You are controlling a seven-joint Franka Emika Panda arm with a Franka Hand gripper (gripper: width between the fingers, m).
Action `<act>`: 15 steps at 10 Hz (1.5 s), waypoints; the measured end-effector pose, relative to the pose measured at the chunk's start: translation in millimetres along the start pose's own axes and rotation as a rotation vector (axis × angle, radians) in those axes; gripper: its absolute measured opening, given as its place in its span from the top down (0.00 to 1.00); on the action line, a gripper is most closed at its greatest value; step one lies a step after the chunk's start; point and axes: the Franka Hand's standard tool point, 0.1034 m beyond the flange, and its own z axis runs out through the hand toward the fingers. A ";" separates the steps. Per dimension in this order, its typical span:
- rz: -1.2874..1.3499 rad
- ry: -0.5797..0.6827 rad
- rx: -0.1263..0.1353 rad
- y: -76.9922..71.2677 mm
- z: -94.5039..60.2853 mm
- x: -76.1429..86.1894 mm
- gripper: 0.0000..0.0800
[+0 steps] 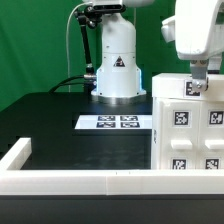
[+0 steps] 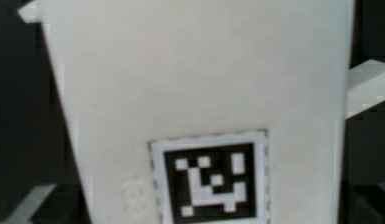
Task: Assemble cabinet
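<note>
The cabinet body point(image 1: 188, 128), a large white box with several black-and-white tags, stands upright at the exterior view's right, behind the front rail. My gripper point(image 1: 197, 88) comes down from above onto its top edge, and the fingers are still open at that edge. In the wrist view one white face of the cabinet body point(image 2: 189, 90) fills nearly the whole picture at very close range, with one tag point(image 2: 214, 185) on it. My fingertips do not show clearly there. No small tagged blocks are in view.
The marker board point(image 1: 115, 122) lies flat on the black table in front of the robot's white base point(image 1: 116, 70). A long white rail point(image 1: 90, 181) runs along the front, with a short arm point(image 1: 17, 153) on the exterior view's left.
</note>
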 end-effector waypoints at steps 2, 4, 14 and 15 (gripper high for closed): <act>0.007 0.000 0.000 0.8 0.2 -1.1 0.30; 0.041 0.000 0.000 2.4 0.2 -3.2 0.30; 0.738 0.017 -0.007 6.3 0.4 -4.4 0.30; 0.814 0.026 -0.013 8.0 0.2 -4.0 0.30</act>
